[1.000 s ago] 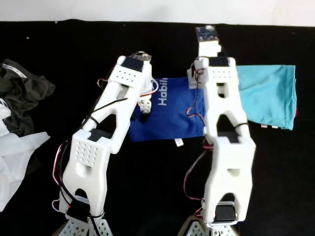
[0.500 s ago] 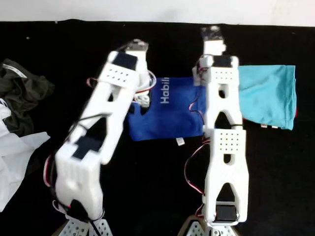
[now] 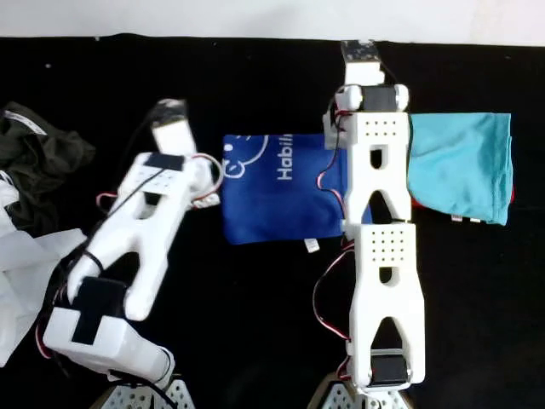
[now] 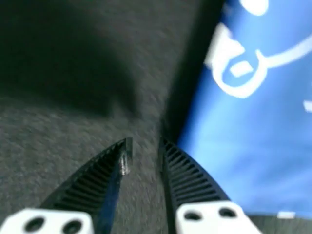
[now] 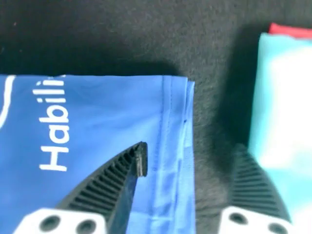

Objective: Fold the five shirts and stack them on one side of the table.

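Two pincers [image 4: 145,148] [image 5: 191,155] (apparently parted) at blue shirt's [image 3: 281,196] edges.

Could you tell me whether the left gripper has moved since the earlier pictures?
Yes. The left gripper has shifted left off the blue shirt: earlier over its left edge, now over the black table beside it.

light — bright, even; shadows — dark band on table [image 4: 63,136] beside blue shirt [image 4: 253,141]; glare — right arm [image 3: 383,256]
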Controlling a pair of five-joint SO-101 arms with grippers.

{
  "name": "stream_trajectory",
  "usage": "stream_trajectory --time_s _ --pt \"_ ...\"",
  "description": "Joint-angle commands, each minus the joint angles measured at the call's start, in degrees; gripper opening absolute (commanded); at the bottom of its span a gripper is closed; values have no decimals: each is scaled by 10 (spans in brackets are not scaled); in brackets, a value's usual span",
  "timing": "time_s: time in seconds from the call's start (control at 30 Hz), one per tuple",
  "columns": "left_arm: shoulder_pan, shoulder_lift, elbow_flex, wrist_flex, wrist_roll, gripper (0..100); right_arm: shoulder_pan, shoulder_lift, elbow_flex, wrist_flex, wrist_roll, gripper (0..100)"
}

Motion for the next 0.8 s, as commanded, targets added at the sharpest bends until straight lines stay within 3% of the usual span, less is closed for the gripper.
stream_trajectory --time_s 0.0,0.23,0.5,0.77 --pt "-15 9 0 -25 -4 102 -15 -30 53 7 -47 329" --pt "-15 27 0 -28 -2 102 -13 -30 161 -22 -67 329" --pt "-15 29 0 -29 -2 102 -14 9 162 -89 -67 329" --pt "-15 29 6 -43 -2 102 -15 71 128 -75 -68 327"
